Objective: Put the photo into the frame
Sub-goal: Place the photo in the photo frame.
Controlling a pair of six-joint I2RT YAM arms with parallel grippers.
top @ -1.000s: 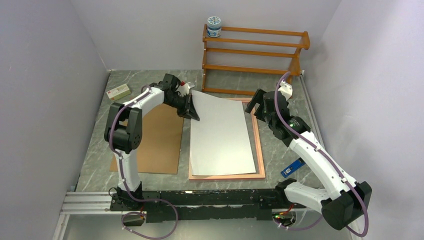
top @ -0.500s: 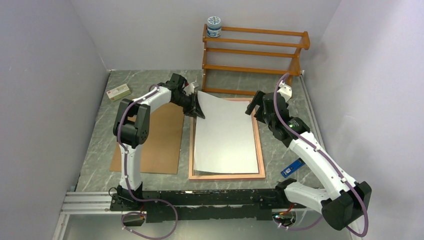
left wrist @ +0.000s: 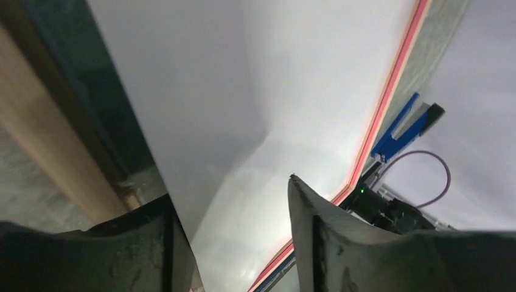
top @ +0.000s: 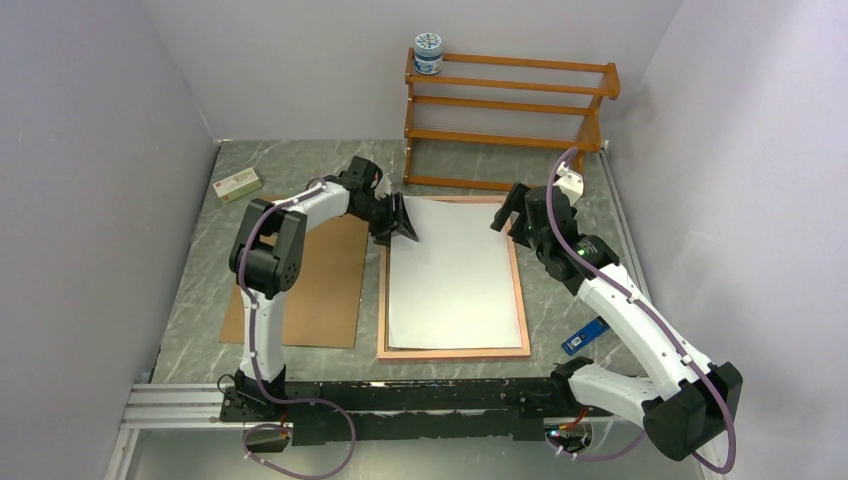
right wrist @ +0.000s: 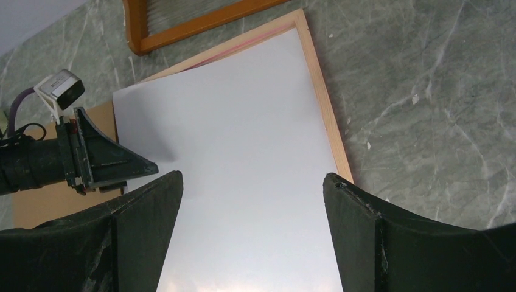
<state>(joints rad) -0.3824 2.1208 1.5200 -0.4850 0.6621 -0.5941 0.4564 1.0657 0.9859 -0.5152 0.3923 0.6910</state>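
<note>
Just blank photo (top: 455, 270), illegible jar label (top: 428, 62)

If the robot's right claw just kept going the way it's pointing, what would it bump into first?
Most likely the white back of the photo, which lies in the frame. The right gripper points down at it with open jaws. How high above it the gripper hangs is unclear.

Printed side of the photo (top: 455, 275) out of sight: face-down, white back only. Clear pane of the frame (top: 521, 300) covered by it. Far-left corner of the frame hidden behind the left gripper (top: 411, 234). Left of the frame, fibreboard panel (top: 320, 290) partly masked by the left arm (top: 300, 203). Right of the frame, blue object (top: 585, 336) too small to identify. Beyond the frame's far-left corner, print on the small box (top: 238, 184) illegible. Left wrist view blurred.
</note>
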